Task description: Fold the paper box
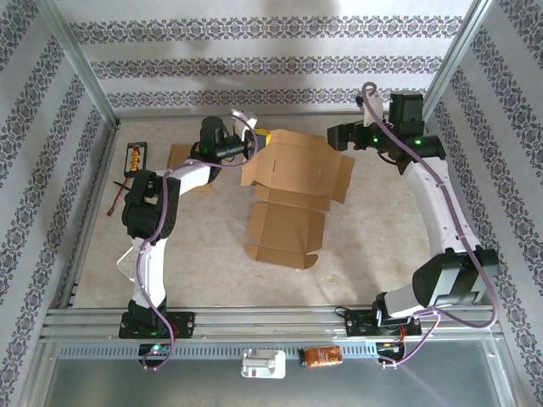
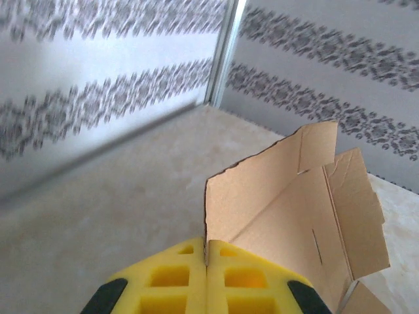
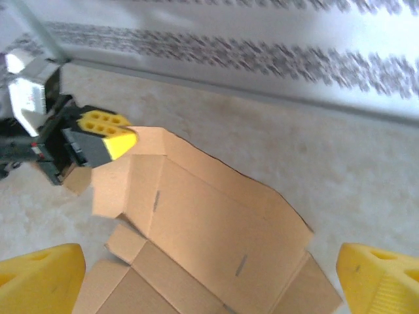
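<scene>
The table (image 1: pixel 373 254) is carrying one paper box (image 1: pixel 288 195), which is lying near the middle, mostly spread out as an unfolded blank. I'd judge the folding is only getting started: one far panel is standing up off the table, while the near panels are lying flat or nearly so, waiting to be raised and tucked. Two arms are working over it, with one hand each. The left hand (image 2: pixel 207 258) is pinching the raised panel's edge, its fingers closed tight on the cardboard. The right hand (image 3: pixel 211 271) is hovering by the box's far right corner, spread wide and gripping nothing. One small black gadget (image 1: pixel 136 158) is sitting well apart at the left.
</scene>
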`<act>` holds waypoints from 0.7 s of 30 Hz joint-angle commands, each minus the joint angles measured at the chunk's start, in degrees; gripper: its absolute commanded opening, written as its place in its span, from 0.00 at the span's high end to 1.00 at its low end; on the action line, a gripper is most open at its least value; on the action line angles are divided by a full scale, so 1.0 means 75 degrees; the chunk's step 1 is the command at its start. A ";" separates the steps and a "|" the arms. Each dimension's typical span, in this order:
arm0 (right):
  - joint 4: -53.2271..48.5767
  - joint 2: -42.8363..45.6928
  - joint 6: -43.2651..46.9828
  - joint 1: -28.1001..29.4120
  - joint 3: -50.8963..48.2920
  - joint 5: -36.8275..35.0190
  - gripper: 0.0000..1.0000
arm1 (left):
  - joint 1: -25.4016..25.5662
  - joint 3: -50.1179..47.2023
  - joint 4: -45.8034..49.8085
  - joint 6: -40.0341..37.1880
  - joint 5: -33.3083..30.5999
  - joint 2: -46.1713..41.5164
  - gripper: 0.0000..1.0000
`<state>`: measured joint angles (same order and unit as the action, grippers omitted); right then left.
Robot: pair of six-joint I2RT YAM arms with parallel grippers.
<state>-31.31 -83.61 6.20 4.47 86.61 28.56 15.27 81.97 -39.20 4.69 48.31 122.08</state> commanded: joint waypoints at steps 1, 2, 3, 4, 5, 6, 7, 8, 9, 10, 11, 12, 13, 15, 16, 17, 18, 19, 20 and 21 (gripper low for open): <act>-0.0044 -0.0221 0.3214 0.0399 -0.0182 0.1033 0.02 | 0.0012 -0.0285 -0.2059 -0.0468 0.0807 -0.0109 1.00; -0.0178 -0.0244 0.4072 0.0514 -0.0258 0.1044 0.02 | 0.0013 -0.0326 -0.2184 -0.0427 0.0897 -0.0105 1.00; -0.0178 -0.0264 0.4862 0.0644 -0.0415 0.0876 0.02 | 0.0029 -0.0395 -0.2315 -0.0429 0.0964 -0.0126 1.00; 0.0020 -0.0316 0.5396 0.0772 -0.0574 0.0623 0.02 | 0.0045 -0.0471 -0.2414 -0.0471 0.0987 -0.0158 1.00; 0.0089 -0.0429 0.5760 0.0856 -0.0597 0.0433 0.02 | 0.0060 -0.0534 -0.2427 -0.0557 0.0988 -0.0200 1.00; -0.0017 -0.0650 0.6006 0.0927 -0.0421 0.0312 0.02 | 0.0078 -0.0590 -0.2362 -0.0682 0.0999 -0.0260 1.00; -0.0259 -0.0956 0.6055 0.0941 -0.0075 0.0304 0.02 | 0.0111 -0.0654 -0.2208 -0.0864 0.1008 -0.0339 1.00; -0.0534 -0.1283 0.6064 0.0943 0.0278 0.0288 0.04 | 0.0141 -0.0686 -0.2041 -0.1046 0.1000 -0.0399 1.00; -0.0946 -0.1663 0.6131 0.0953 0.0754 0.0256 0.07 | 0.0166 -0.0732 -0.1841 -0.1271 0.0999 -0.0469 1.00; -0.1292 -0.2034 0.6186 0.0970 0.1159 0.0200 0.10 | 0.0201 -0.0774 -0.1712 -0.1445 0.0983 -0.0520 1.00; -0.1467 -0.2328 0.6228 0.0985 0.1411 0.0113 0.11 | 0.0214 -0.0807 -0.1656 -0.1535 0.0973 -0.0549 1.00; -0.1519 -0.2580 0.6246 0.0997 0.1603 -0.0040 0.13 | 0.0220 -0.0848 -0.1649 -0.1578 0.0984 -0.0579 1.00; -0.1557 -0.2835 0.6282 0.1017 0.1744 -0.0196 0.15 | 0.0225 -0.0888 -0.1663 -0.1603 0.0969 -0.0606 1.00; -0.1697 -0.3199 0.6486 0.1056 0.1970 -0.0338 0.18 | 0.0245 -0.0965 -0.1704 -0.1630 0.0976 -0.0650 1.00; -0.1783 -0.3356 0.6560 0.1069 0.2099 -0.0362 0.20 | 0.0242 -0.0989 -0.1683 -0.1666 0.0976 -0.0683 1.00; -0.1911 -0.3516 0.6637 0.1077 0.2257 -0.0351 0.24 | 0.0259 -0.1006 -0.1650 -0.1712 0.0976 -0.0702 1.00; -0.2009 -0.3644 0.6662 0.1072 0.2397 -0.0372 0.29 | 0.0261 -0.1022 -0.1641 -0.1754 0.0979 -0.0723 1.00; -0.2117 -0.3775 0.6655 0.1068 0.2560 -0.0394 0.37 | 0.0263 -0.1049 -0.1629 -0.1783 0.0966 -0.0738 1.00; -0.2249 -0.3894 0.6662 0.1073 0.2725 -0.0409 0.45 | 0.0266 -0.1044 -0.1620 -0.1807 0.0966 -0.0750 1.00; -0.2374 -0.3966 0.6656 0.1069 0.2849 -0.0410 0.52 | 0.0269 -0.1047 -0.1597 -0.1829 0.0954 -0.0750 1.00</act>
<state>-44.58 -112.27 53.74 11.90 103.96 25.89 16.82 74.76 -50.19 -6.13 53.98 119.07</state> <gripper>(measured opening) 0.528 0.041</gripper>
